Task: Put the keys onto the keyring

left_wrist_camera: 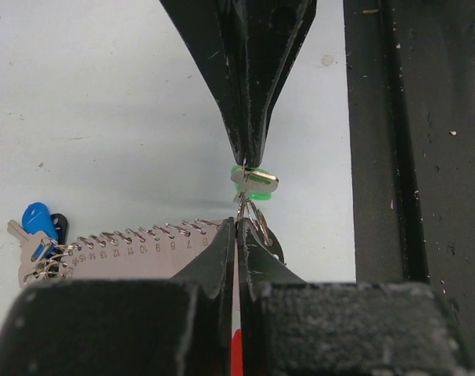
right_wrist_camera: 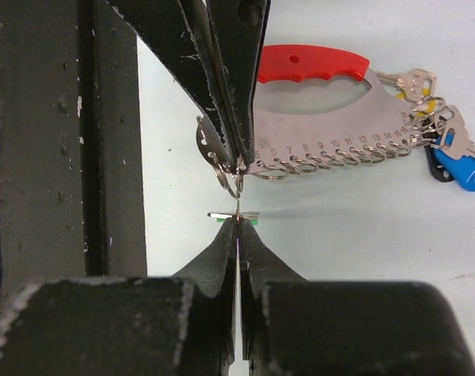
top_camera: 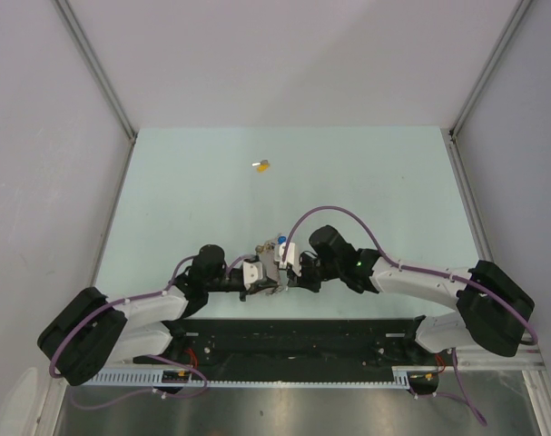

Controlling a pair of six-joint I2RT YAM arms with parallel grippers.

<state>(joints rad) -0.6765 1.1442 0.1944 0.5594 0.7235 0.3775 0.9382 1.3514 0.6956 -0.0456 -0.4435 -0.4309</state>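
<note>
the left gripper [left_wrist_camera: 237, 225] is squeezed tight on a small wire ring [left_wrist_camera: 258, 222] at one end of the keyring [right_wrist_camera: 339, 129]. the keyring is a flat metal plate with numbers, a red grip [right_wrist_camera: 311, 63] and a blue key [right_wrist_camera: 462, 170] at its far end. the right gripper [right_wrist_camera: 237, 222] is pinched tight on the thin ring wire and the green key [left_wrist_camera: 253, 181] sits crosswise at its fingertips, just beside that ring. in the top view both grippers meet near the front of the table [top_camera: 366, 182] with the keyring between them. the yellow key [top_camera: 261, 165] lies alone on the table, well apart from the arms, not yet picked up. the step now looks like getting the ring through the hole in the green key. to do it well, the left gripper should hold the ring very steady so the plate does not swing. the right gripper should move slowly, in tiny bits, and line the key's hole up with the open end of the ring. if the ring is in the hole yet is too small to tell. the key is thin, so a hard push could make it twist or slip away from the fingers. a soft slide with a little turn looks best.
</note>
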